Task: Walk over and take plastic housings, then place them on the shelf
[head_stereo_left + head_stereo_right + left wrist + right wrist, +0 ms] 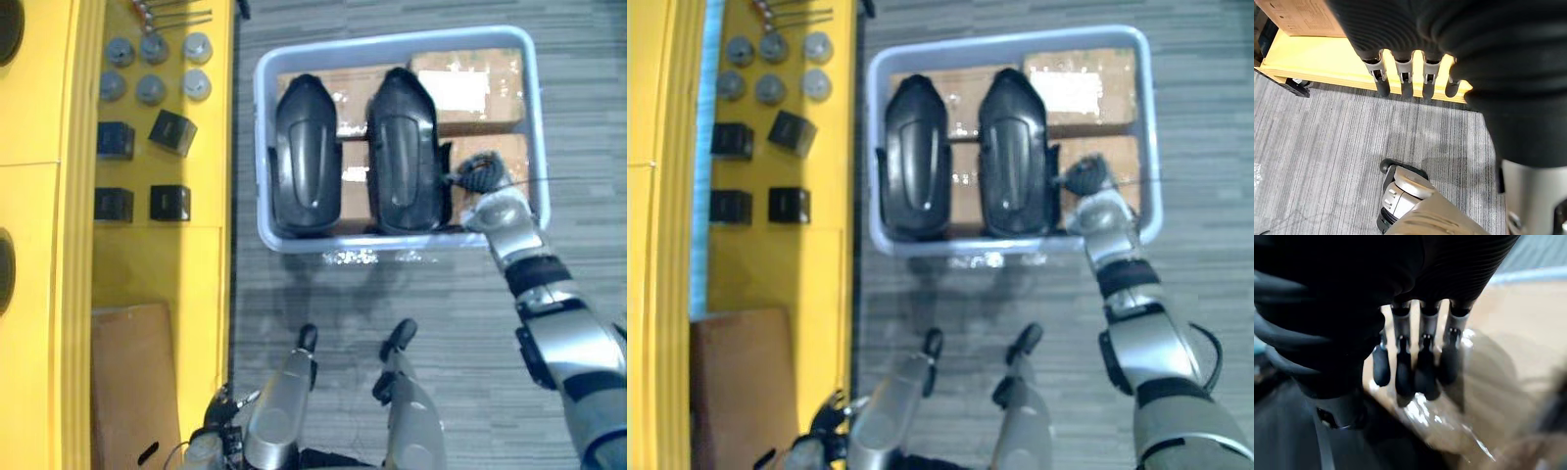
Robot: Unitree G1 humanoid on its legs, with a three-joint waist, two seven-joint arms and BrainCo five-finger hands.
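Two black plastic housings [308, 157] lie side by side in the pale bin [263, 147] at 12 o'clock, on top of cardboard boxes [470, 83]. The right hand [477, 174] is down inside the bin at 3 o'clock of the right-side housing, just beside it; can't tell if it's touching. Its fingers [1425, 367] are partly curled and closing, with nothing gripped. The left hand [1404, 78] hangs over the grey floor [1327, 137] by the yellow shelf [196, 264] at 9 o'clock, fingers loose and empty.

Two housings [307, 157], six caps [150, 89], four cubes [169, 202]
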